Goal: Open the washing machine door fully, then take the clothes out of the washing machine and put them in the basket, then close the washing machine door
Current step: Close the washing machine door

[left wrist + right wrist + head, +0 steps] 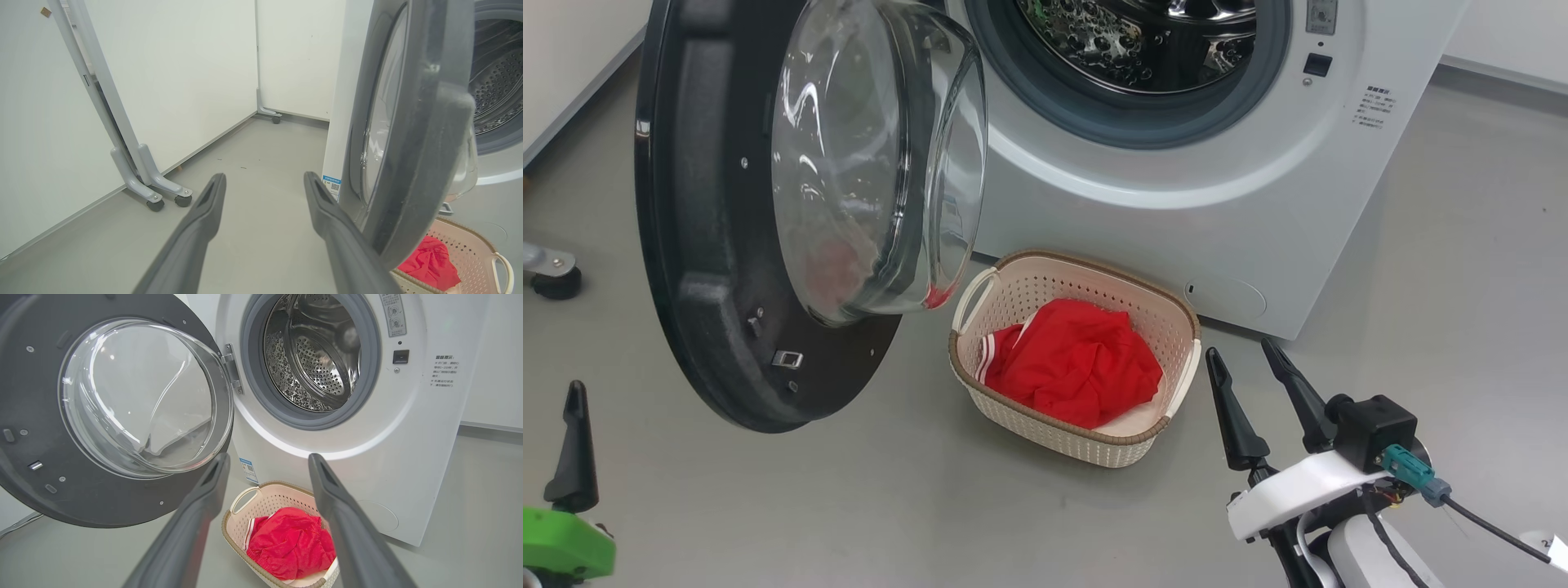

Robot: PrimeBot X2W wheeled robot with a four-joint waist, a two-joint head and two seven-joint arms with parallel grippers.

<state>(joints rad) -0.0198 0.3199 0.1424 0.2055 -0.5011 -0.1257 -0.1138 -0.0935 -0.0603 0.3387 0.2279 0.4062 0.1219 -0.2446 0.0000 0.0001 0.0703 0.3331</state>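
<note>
**A:** What sits nearest?

**B:** The right gripper (1241, 349), just right of the basket (1094, 263). Its fingers are spread wide with nothing between them. The left gripper (264, 175) is well off to the basket's left, near the rim of the washing machine door (711, 245), and it is also wide apart and empty.

**A:** And the clothes?

**B:** The clothes (1078, 363) lie bunched inside the basket, which stands on the floor just in front of the washing machine (1176, 220).

**A:** What does one view add over another?

**B:** The right wrist view looks deep into the drum (314, 355), behind the basket, and shows its perforated steel wall. The left wrist view shows the door edge-on, swung open over the basket's left side. Further off by the wall, it also shows a wheeled stand (157, 188).
</note>
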